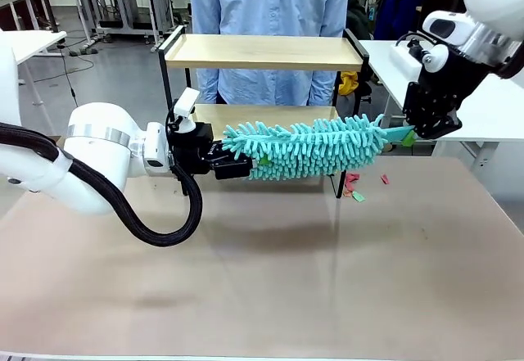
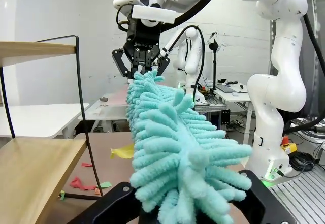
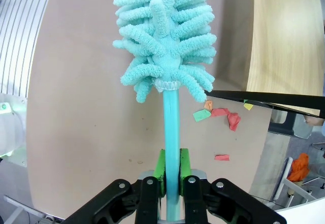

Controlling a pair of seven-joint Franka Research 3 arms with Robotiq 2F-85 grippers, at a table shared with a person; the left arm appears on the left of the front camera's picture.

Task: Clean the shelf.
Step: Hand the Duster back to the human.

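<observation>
Nearest us, low in the left wrist view, the teal duster bulges between the fingers of the left claw, which is clenched on the fluffy head end. At the other end, the right claw is clamped on the duster's smooth handle, green pads pressed to either side. So we see the duster held level by both arms, mid frame in the front view, just in front of the shelf.

The shelf stands at the far middle of the table, its upper board at the top centre of the frame. We judge the cleaning barely begun or mid-way: bits of coloured scrap lie on the table by the shelf's right leg, one small green bit among them.

The duster hides most of the lower board in the front view, so we cannot tell whether it is clean or whether the duster touches it. A person's shirt fills the top behind the shelf; their hands are cut off.
</observation>
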